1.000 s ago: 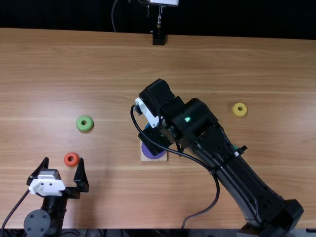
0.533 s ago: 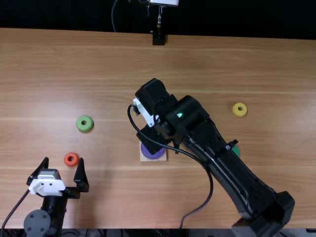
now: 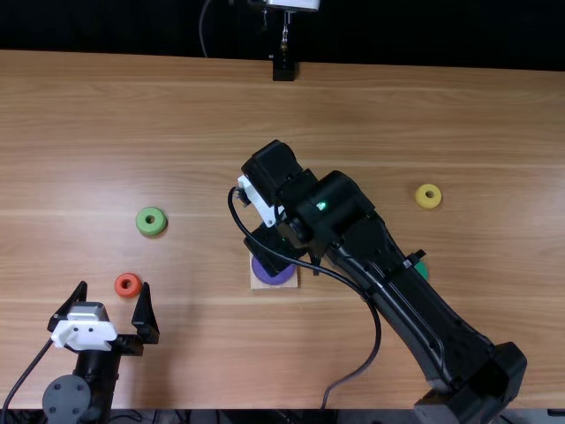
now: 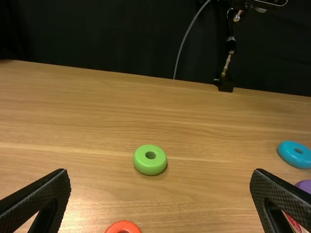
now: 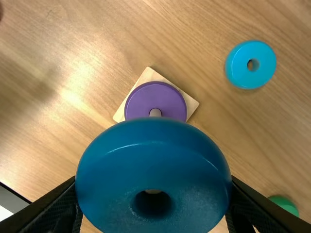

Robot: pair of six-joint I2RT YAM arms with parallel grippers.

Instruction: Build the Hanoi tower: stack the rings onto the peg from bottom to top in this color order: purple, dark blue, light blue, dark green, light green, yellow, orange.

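I see the right gripper (image 3: 275, 251) clamping the dark blue ring (image 5: 154, 167) above the peg (image 5: 155, 112), where 1 purple ring (image 5: 155, 97) sits; the left gripper (image 3: 114, 286) gapes near the orange ring (image 3: 135, 290).

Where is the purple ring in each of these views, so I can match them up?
Top view: purple ring just below the middle, partly covered.
Left wrist view: at the right edge, below mid-height, cut off.
Right wrist view: just above the middle, beyond the larger-looking dark blue ring.
Shared landmark: the light brown table.
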